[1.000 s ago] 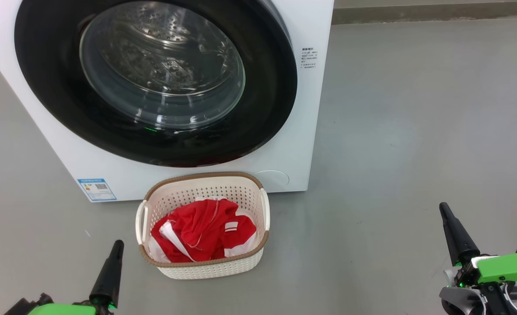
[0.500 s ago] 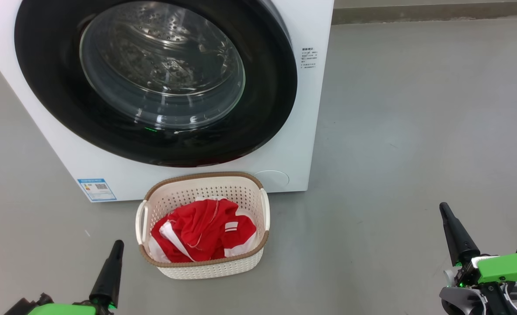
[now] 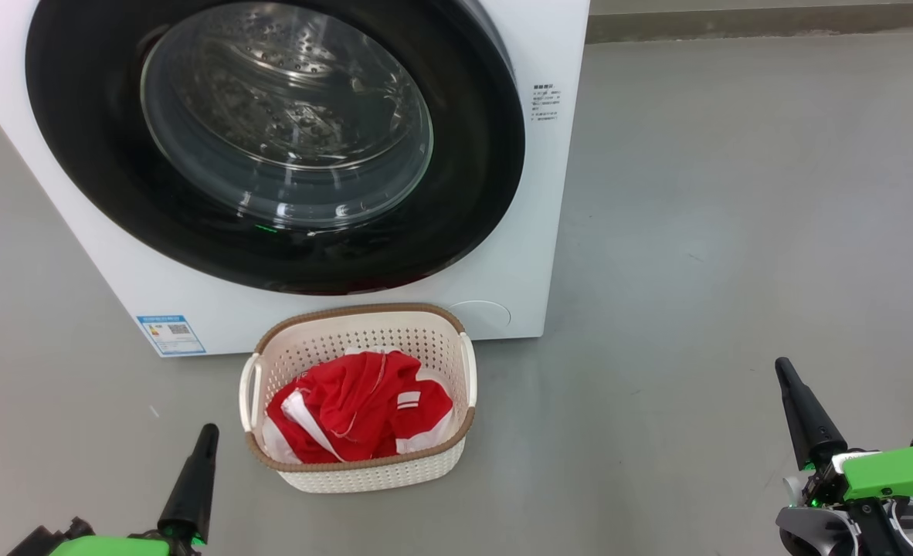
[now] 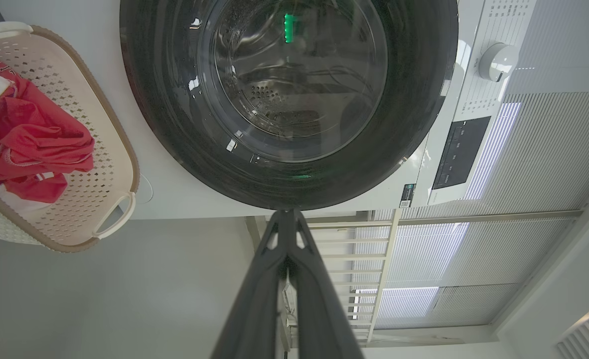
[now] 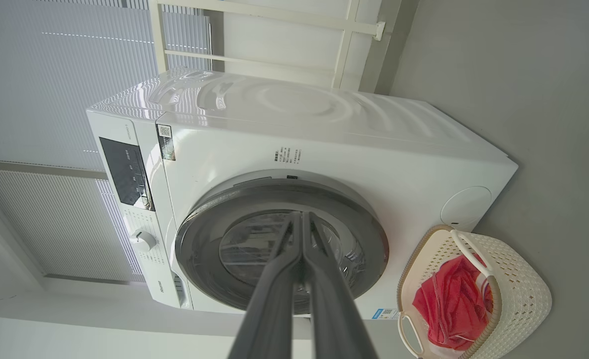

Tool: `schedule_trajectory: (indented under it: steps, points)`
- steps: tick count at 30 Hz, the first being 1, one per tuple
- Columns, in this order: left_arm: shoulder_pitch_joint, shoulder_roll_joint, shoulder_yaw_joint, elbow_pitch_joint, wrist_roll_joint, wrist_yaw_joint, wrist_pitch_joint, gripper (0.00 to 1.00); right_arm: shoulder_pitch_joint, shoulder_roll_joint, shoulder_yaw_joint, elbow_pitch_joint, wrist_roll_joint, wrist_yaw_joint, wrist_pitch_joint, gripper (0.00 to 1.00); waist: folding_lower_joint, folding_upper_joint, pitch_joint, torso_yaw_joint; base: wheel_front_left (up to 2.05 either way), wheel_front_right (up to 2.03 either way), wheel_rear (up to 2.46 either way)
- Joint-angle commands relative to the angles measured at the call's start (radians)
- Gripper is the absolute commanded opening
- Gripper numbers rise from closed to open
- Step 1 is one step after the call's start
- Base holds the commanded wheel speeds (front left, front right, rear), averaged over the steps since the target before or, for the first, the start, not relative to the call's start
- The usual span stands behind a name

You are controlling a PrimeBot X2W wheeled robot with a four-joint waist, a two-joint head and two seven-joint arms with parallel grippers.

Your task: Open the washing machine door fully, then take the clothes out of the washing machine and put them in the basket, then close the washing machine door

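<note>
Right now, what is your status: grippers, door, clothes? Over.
Left gripper shut, empty. Right gripper shut, empty. Door closed, clothes in basket. Nothing in the way.

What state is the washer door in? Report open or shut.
Shut. The washing machine door lies flat against the washing machine front, with no gap in the right wrist view.

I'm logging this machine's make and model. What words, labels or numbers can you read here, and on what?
Nothing reads clearly enough to quote.
Blue label at the lower front corner of the washing machine: print and a QR code, too small.
Small print block beside the washing machine door: too small.
Print around the dial: blurred.
Markings on the dark panel: too small.
</note>
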Motion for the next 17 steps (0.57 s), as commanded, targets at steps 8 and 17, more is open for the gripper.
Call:
schedule_trajectory:
  steps: [8, 17]
  points:
    - [-0.039, 0.011, 0.035, -0.021, -0.007, -0.007, 0.003, 0.00, -0.042, -0.005, 0.013, -0.025, -0.005, -0.001, 0.005, 0.00, 0.0000, 0.0000, 0.000, 0.000, 0.00, 0.00, 0.00]
    - [-0.039, 0.011, 0.035, -0.021, -0.007, -0.007, 0.003, 0.00, -0.042, -0.004, 0.012, -0.024, -0.006, -0.001, 0.005, 0.00, 0.0000, 0.0000, 0.000, 0.000, 0.00, 0.00, 0.00]
